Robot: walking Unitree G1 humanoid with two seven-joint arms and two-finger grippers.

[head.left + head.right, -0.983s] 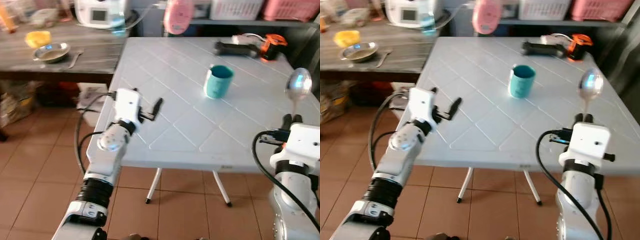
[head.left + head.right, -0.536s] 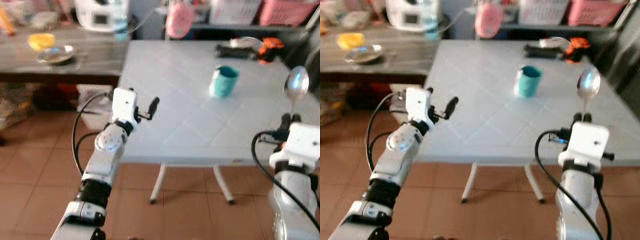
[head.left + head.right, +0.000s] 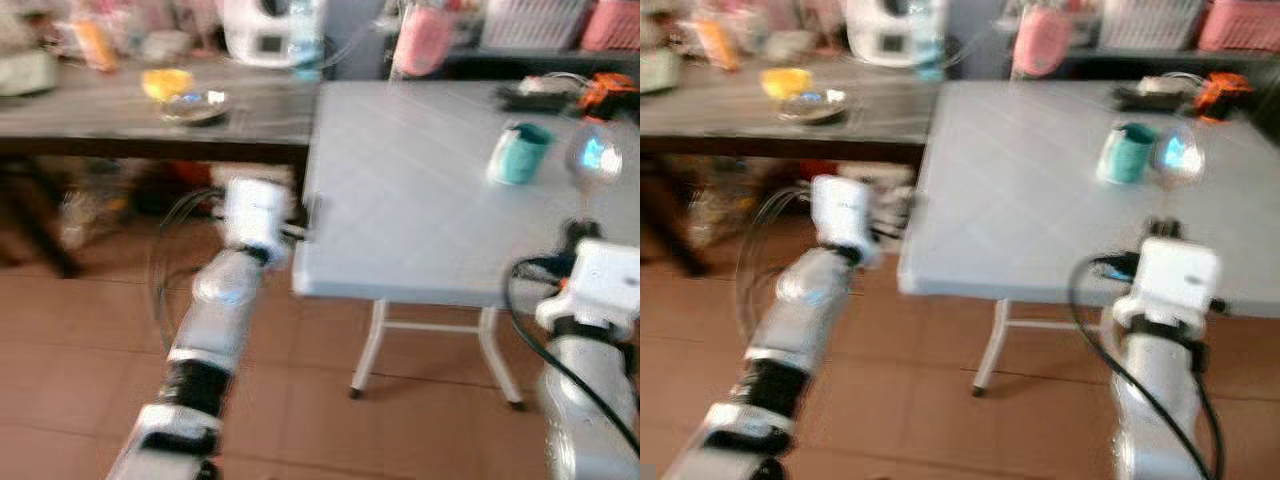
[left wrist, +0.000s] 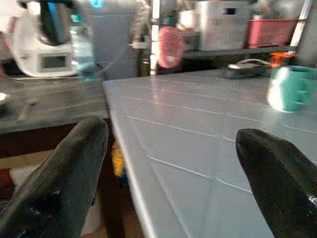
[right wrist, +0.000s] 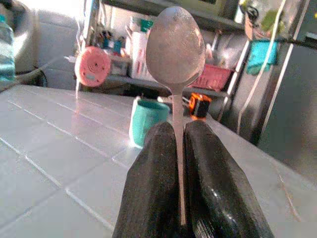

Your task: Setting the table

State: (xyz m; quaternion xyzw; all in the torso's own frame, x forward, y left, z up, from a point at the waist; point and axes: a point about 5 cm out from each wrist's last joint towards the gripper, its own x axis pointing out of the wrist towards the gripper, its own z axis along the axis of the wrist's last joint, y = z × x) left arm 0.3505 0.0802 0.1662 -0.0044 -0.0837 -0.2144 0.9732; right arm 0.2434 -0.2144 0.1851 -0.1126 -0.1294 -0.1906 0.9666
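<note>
Camera has swung left since a second ago; things sit as before. Right tool [image 5: 179, 163] clamps the spoon [image 5: 175, 47] upright, near the cup [image 3: 520, 153] on the surface [image 3: 420, 200]. Left tool [image 4: 173, 168] gapes wide. Judgement: steady first, then carry it left toward the counter

Upper right, a cup [image 3: 520, 153] stands on the table [image 3: 420, 200]; upper left, a bowl [image 3: 195, 106] on the counter [image 3: 120, 110].
</note>
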